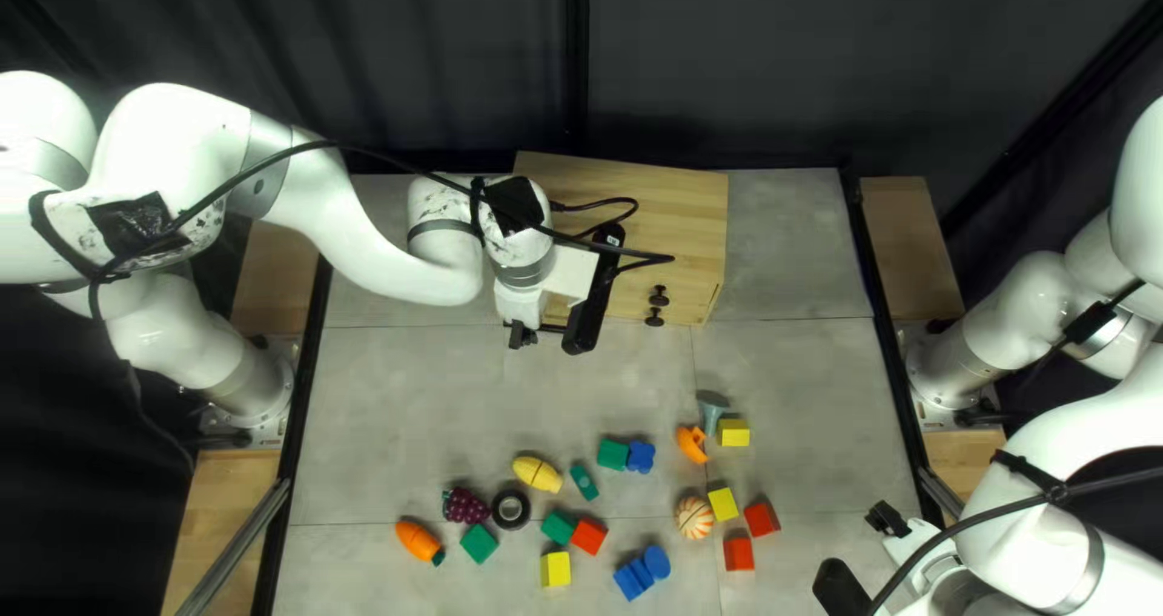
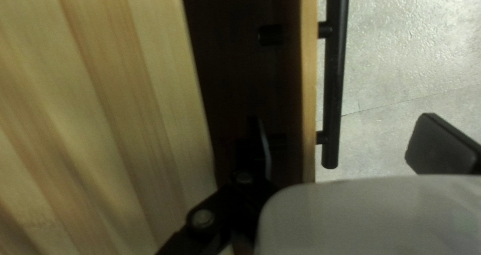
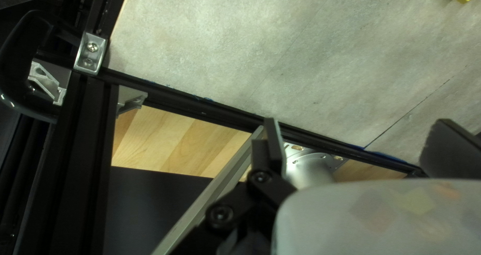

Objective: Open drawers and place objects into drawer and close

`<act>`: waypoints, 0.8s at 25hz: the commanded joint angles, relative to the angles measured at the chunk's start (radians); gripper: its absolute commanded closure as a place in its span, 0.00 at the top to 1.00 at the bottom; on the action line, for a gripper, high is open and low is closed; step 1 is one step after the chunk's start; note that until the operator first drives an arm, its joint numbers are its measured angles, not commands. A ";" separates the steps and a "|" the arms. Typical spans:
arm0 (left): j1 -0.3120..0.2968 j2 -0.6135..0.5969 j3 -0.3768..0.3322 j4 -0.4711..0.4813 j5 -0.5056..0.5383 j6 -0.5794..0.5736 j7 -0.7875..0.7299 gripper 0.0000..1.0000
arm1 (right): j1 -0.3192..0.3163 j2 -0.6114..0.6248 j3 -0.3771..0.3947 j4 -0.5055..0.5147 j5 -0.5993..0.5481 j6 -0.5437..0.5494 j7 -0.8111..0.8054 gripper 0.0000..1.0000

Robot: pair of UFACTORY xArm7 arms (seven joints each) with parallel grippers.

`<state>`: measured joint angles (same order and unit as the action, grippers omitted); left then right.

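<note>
While the ajar pale-wood drawer (image 2: 308, 84) faced the top left view's bottom, its black bar handle (image 2: 334, 79) crosswise, my left gripper (image 1: 522, 334) and right gripper (image 1: 888, 520) stood wide open, empty.

The left gripper (image 1: 551, 335) stands open (so does the right gripper (image 1: 864, 553)).

Gray tabletop (image 1: 412, 434) evenly lit; drawer interior (image 2: 235, 69) near-black; left arm (image 1: 182, 132) glaring white; cabinet wood (image 2: 100, 109) softly blurred.

The cabinet (image 1: 693, 210) is tan-grained, the drawer handle (image 2: 334, 84) black, the ball (image 1: 694, 518) striped orange and cream.
</note>
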<state>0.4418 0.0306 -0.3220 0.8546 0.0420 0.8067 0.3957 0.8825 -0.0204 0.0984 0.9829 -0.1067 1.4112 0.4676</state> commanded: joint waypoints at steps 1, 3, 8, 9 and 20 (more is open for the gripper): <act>0.002 0.001 0.001 0.004 -0.015 0.011 0.021 1.00 | 0.000 0.000 0.000 0.000 0.000 0.000 0.000 1.00; 0.002 0.001 0.000 0.006 -0.022 0.016 0.029 1.00 | 0.000 0.000 0.000 0.000 0.000 0.000 0.000 1.00; -0.003 -0.006 -0.006 0.006 -0.034 0.031 0.034 1.00 | 0.000 0.000 0.000 0.000 0.000 0.000 0.000 1.00; -0.004 -0.006 -0.006 0.007 -0.035 0.032 0.034 1.00 | 0.000 0.000 0.000 0.000 0.000 0.000 0.000 1.00; -0.020 -0.018 -0.023 -0.014 -0.039 0.028 -0.003 1.00 | 0.000 0.000 0.000 0.000 0.000 0.000 0.000 1.00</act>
<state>0.4248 0.0151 -0.3415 0.8444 0.0037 0.8366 0.4000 0.8825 -0.0204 0.0984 0.9829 -0.1067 1.4112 0.4676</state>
